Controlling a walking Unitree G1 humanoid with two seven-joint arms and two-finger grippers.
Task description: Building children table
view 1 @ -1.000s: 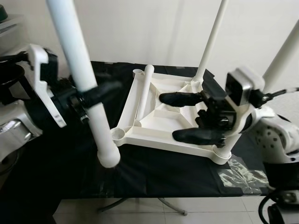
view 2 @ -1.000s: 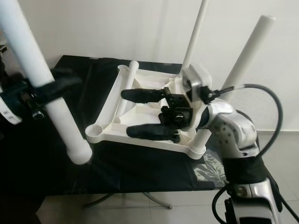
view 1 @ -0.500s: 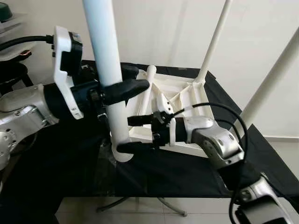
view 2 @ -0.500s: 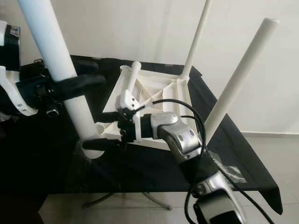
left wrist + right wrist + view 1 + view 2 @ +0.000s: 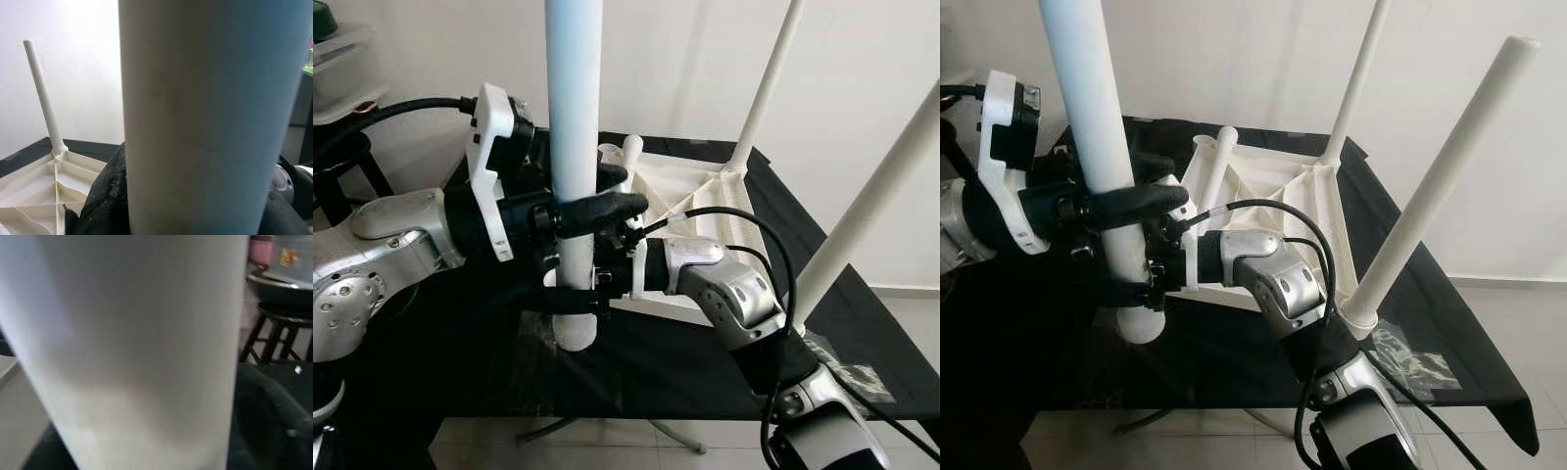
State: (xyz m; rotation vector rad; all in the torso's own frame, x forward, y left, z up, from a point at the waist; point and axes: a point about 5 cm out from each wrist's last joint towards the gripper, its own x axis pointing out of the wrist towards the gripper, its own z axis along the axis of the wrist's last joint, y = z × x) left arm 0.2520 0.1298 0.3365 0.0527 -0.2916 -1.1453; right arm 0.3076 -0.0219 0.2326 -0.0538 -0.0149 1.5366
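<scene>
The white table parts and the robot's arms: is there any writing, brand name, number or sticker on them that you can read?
None can be read.
White leg held by the left gripper and right gripper: plain, no markings.
Upturned tabletop: plain, no markings.
Container in the right wrist view: a small coloured label, too blurred to read.

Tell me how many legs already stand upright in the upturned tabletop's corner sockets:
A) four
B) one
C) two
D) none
C: two legs stand in sockets, a far leg and a near-right leg, while the left hand grips a third leg and a fourth leg lies loose in the tabletop.
</scene>
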